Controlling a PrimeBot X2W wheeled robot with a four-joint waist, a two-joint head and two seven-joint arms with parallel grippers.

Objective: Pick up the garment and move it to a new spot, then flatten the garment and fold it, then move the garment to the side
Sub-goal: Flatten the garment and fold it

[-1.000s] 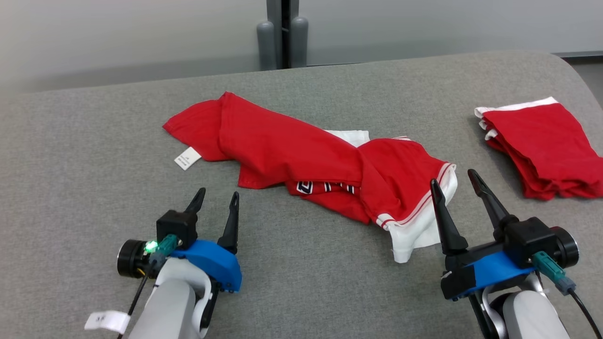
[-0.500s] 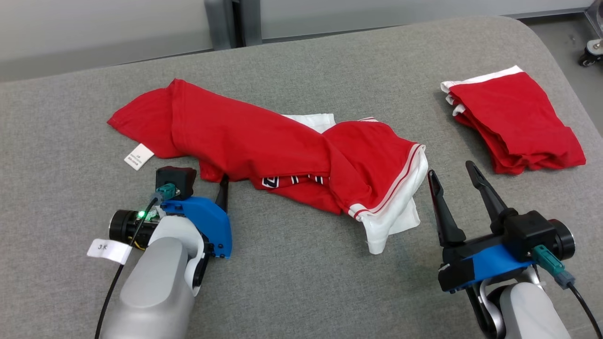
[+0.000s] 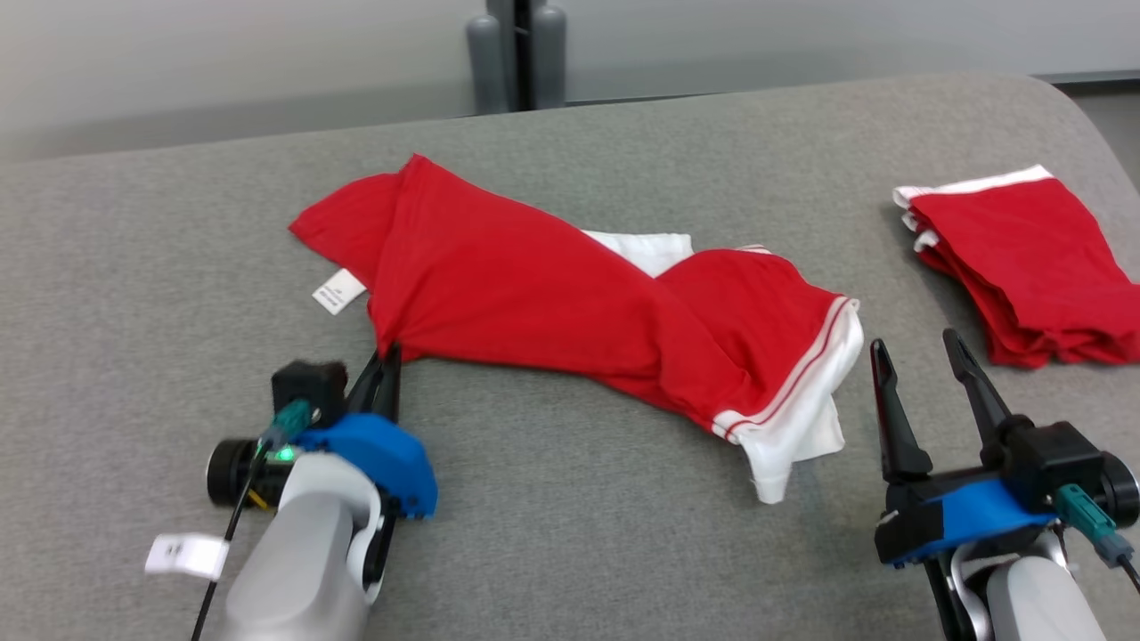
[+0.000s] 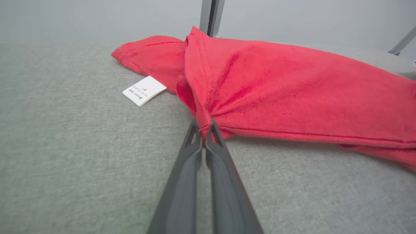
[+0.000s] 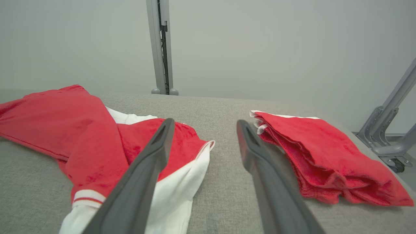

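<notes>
1. Head view: left gripper point(image 3: 389, 361) was clamped on the garment point(image 3: 534, 294)'s near edge. The cloth lay on the grey table point(image 3: 134, 267), long axis running 10 to 4 o'clock. Right gripper point(image 3: 915, 343) stood apart, with the hem at its 10 o'clock.
2. Left wrist view: tips together on a red fold, the body trailing toward 2 o'clock.
3. Right wrist view: jaws wide and empty, the garment off at 9 o'clock.

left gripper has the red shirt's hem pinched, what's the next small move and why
Probably lift the left gripper slightly, drawing the pinched hem up off the grey table. Its fingers are shut on a bunched fold of the red garment, which lies crumpled, while the right gripper hangs open beside the white-trimmed end, holding nothing.
</notes>
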